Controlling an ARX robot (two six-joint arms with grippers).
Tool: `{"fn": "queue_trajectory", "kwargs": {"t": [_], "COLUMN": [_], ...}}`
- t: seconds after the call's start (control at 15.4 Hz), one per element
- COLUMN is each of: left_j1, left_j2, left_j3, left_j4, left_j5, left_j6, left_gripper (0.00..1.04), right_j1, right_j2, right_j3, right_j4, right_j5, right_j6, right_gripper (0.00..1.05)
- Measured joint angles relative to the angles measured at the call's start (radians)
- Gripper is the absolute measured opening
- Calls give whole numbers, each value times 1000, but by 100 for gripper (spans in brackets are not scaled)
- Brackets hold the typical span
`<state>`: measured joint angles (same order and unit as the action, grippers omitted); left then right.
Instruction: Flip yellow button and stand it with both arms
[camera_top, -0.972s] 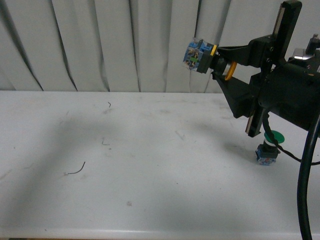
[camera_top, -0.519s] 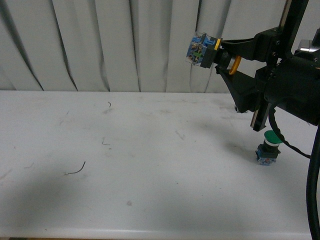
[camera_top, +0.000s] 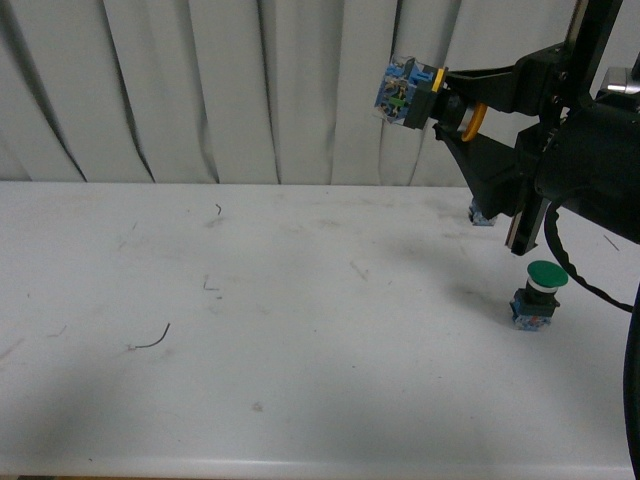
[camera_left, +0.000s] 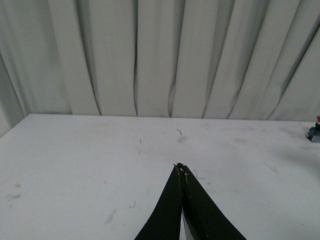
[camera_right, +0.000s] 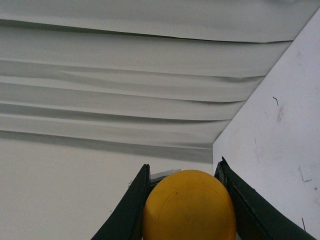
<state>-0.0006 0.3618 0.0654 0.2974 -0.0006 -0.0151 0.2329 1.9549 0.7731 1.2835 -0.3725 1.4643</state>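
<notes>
Your R gripper (camera_top: 447, 106) hugs the yellow button (camera_top: 405, 88) tight & has lifted it higher; L gripper (camera_left: 181, 169) is pinched closed, empty, so flip's next

yellow mushroom-capped push button (camera_top: 410, 92): held in the black right gripper (camera_top: 444, 100), well above the white table (camera_top: 250, 300), right side, before the pleated grey curtain (camera_top: 200, 90) | green-capped push button (camera_top: 536, 295): on the table, right side | red-capped button (camera_left: 314, 133): near the table's back edge, behind and left of the green-capped one | black left gripper (camera_left: 181, 169): over the table
</notes>
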Motion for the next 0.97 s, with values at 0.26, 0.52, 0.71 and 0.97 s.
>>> {"fn": "queue_trajectory", "kwargs": {"t": [0.26, 0.52, 0.71, 0.97], "left_j1": [0, 0, 0, 0], "left_j2": [-81, -174, -322, -353], "left_j3": [-24, -56, -56, -56], "left_j4": [-56, -110, -309, -299], "left_j5": [0, 0, 2, 0], "left_j6": [0, 0, 0, 1], "left_gripper": [2, 2, 2, 2], "right_j1": [-4, 10, 16, 16], "right_j2": [0, -1, -8, -9], "right_j3": [0, 0, 0, 0], "right_j4": [0, 0, 0, 0], "right_j5": [-6, -6, -7, -6], "right_j6": [-16, -23, -27, -30], "right_gripper": [35, 35, 35, 35]}}
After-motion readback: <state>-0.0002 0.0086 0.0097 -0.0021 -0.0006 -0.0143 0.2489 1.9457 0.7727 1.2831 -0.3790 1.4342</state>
